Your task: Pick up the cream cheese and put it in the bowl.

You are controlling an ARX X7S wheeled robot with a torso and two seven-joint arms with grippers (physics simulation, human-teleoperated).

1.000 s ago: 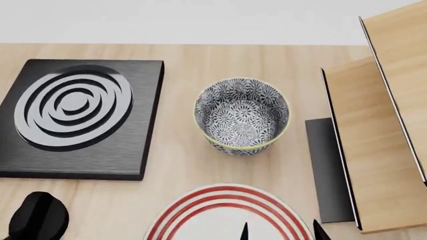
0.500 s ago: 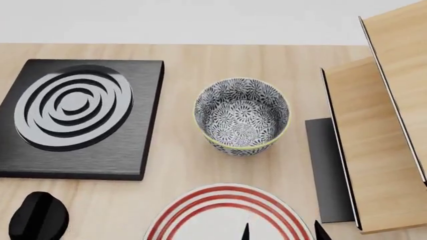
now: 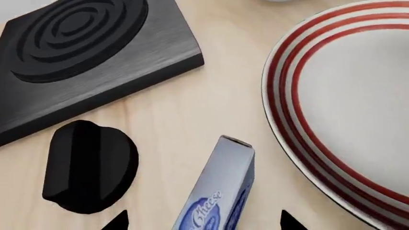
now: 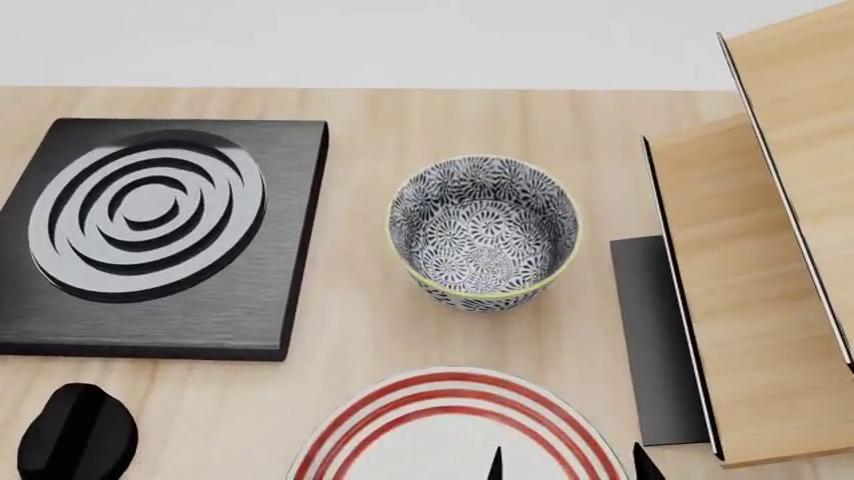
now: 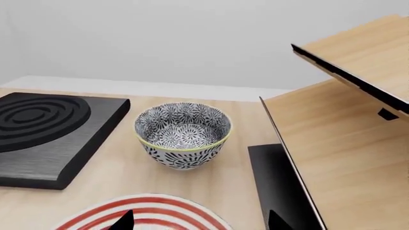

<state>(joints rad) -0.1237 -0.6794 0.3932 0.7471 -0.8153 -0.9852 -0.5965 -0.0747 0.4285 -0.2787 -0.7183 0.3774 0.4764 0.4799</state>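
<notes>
The left gripper (image 3: 199, 221) is seen from its wrist view with its two jaw tips spread wide either side of the cheese (image 3: 221, 191), and no contact can be made out, so nothing is held. The box is seen end-on and tilted, its blue oval label facing the camera; whether it rests flat on the surface (image 3: 185, 105) cannot be told. It is framed squarely between the tips, a line-up that reads as an approach for a grasp across its narrow sides.

Just beside the cheese lies the plate (image 3: 345, 115), and on its other side a black knob (image 3: 89, 172), with the burner slab (image 3: 83, 52) further off. That tight spot is judged to leave little room for the jaws.

The right gripper (image 5: 199, 221) is held open and empty over the plate, facing the bowl (image 5: 183, 134).

In the head view the bowl (image 4: 483, 230) is seen empty beyond the plate (image 4: 454, 425), so the drop-off is clear; the cheese is out of that view. A wooden rack (image 4: 754, 270) is set beside the bowl.
</notes>
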